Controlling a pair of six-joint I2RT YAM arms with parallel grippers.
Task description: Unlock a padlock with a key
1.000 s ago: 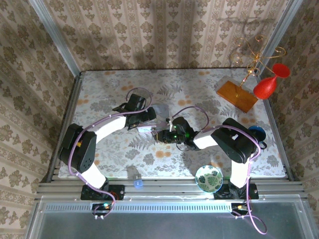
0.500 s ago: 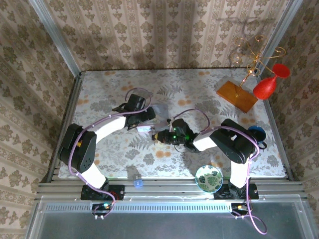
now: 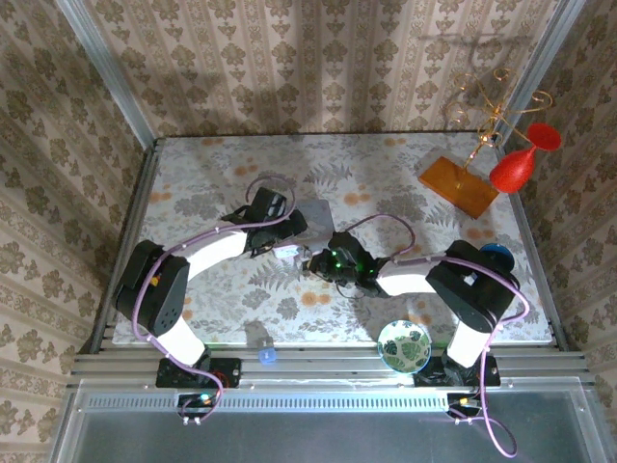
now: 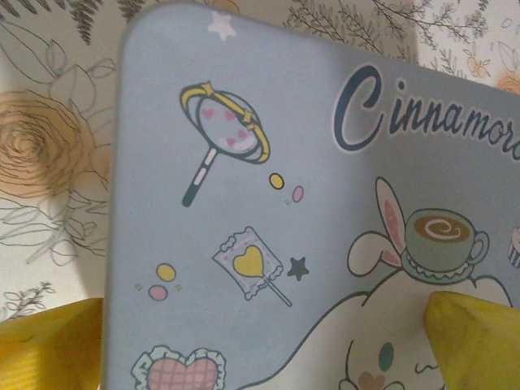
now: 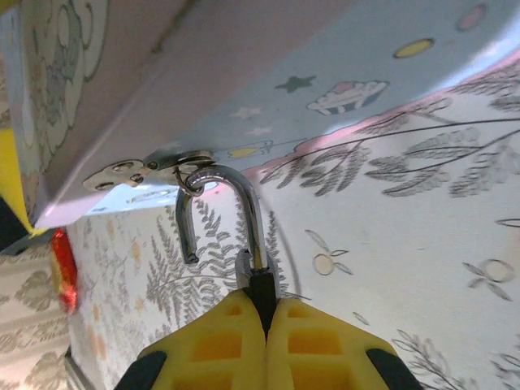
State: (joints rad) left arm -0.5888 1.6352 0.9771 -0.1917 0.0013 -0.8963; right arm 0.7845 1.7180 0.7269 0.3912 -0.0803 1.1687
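Arms: left arm (image 3: 214, 247) and right arm (image 3: 413, 277), white links, black joints.
Cables (image 3: 384, 217): purple, looped along both.
Right wrist light (image 3: 336, 258): green.
Right tool (image 5: 266, 313) fingers (image 5: 213, 341): yellow, ribbed.

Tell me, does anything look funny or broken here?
The padlock looks odd: its shackle stands open, one end free, while hooked through the hasp on the tin box. The right tool is pinched shut on the padlock. Nothing looks spilled or broken.

The tin box (image 4: 268, 122) is being shown in pale blue with pastel cartoon prints, the padlock (image 5: 253, 223) silvery, the tablecloth (image 5: 406, 244) cream floral.
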